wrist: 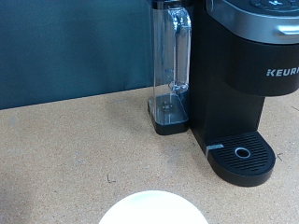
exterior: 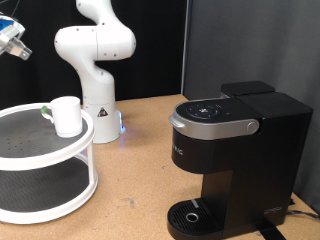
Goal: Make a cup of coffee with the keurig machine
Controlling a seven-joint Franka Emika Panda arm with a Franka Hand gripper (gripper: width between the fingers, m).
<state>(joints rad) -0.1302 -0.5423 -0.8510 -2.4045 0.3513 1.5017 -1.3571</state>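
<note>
The cup (exterior: pixel 67 115), a small white mug with a green mark by its handle, stands upright on the top tier of a round white two-tier stand (exterior: pixel 30 150) at the exterior view's left. The keurig machine (exterior: pixel 225 160) is boxy and black with a silver-grey lid handle (exterior: pixel 215 125) and a round drip tray (exterior: pixel 190 215). It stands at the exterior view's right with its lid down. My gripper (exterior: pixel 12 42) shows only partly at the top left corner, high above the stand and apart from the cup. In the wrist view the keurig machine (wrist: pixel 238 84), its clear water tank (wrist: pixel 173 65) and drip tray (wrist: pixel 243 154) appear; no fingers show.
The white arm base (exterior: pixel 97 95) stands behind the stand on the brown tabletop (exterior: pixel 135 180). A white rounded shape (wrist: pixel 154 210) fills the wrist view's lower edge; I cannot tell what it is. A black curtain hangs behind.
</note>
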